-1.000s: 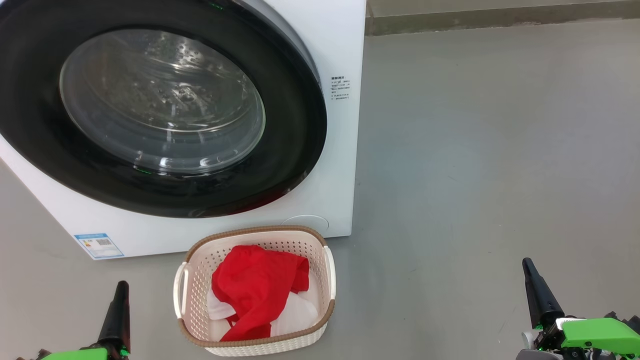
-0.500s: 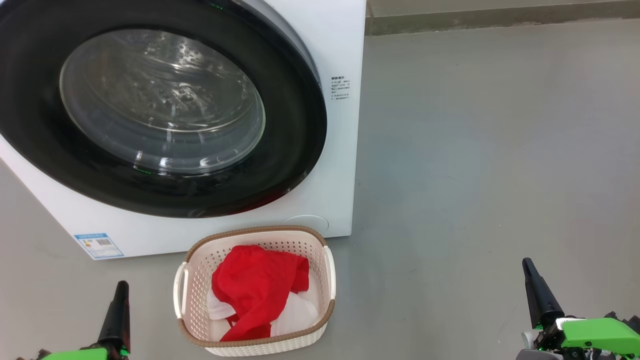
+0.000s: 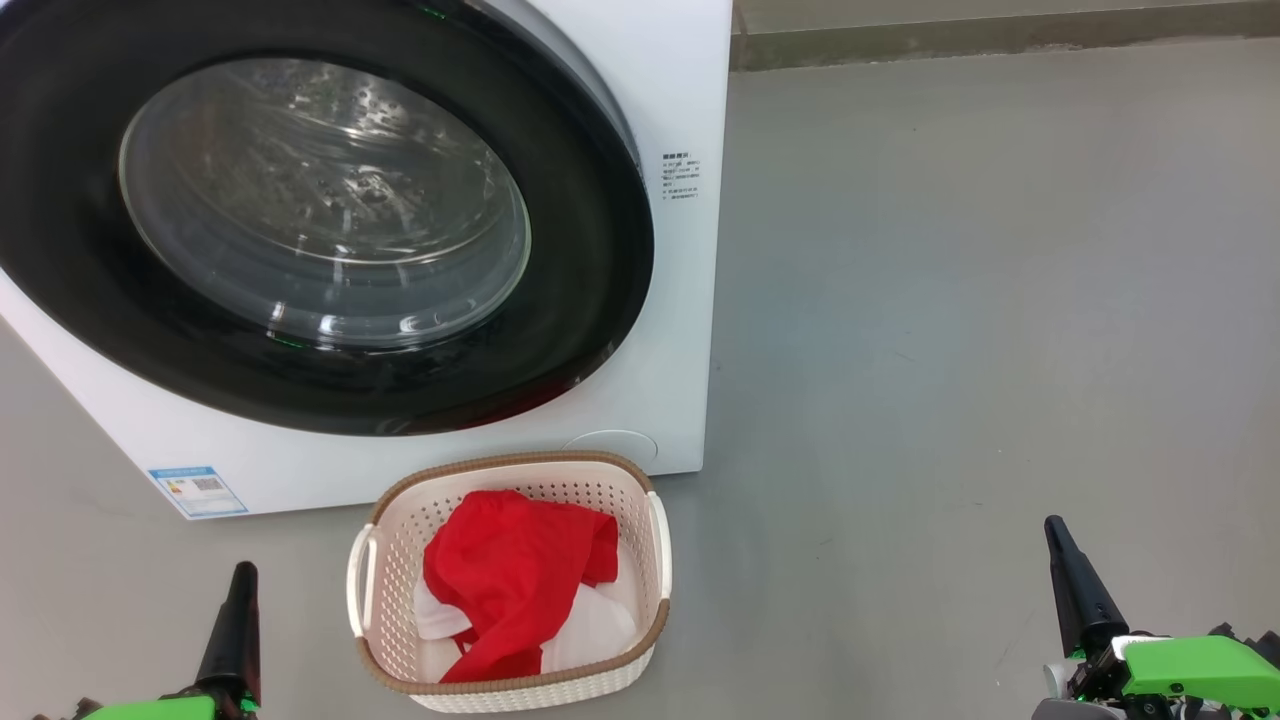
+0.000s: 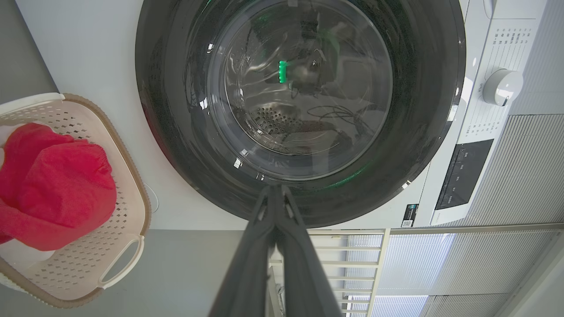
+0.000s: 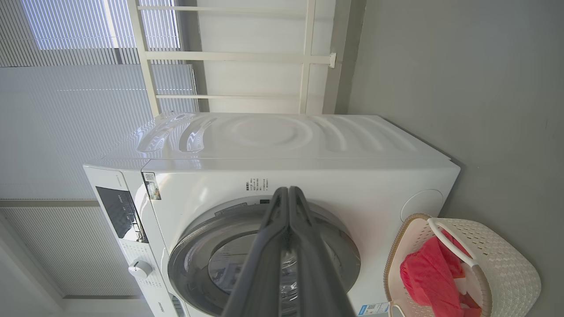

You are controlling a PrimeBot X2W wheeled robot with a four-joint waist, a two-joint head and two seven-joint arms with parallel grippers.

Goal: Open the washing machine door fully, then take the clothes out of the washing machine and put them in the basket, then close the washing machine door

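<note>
At the lower left, the left gripper is seen pressed shut and empty. The washing machine door is closed against the washing machine. The clothes are piled in the basket, set just before the machine. At the lower right, the right gripper is likewise shut and empty.
</note>
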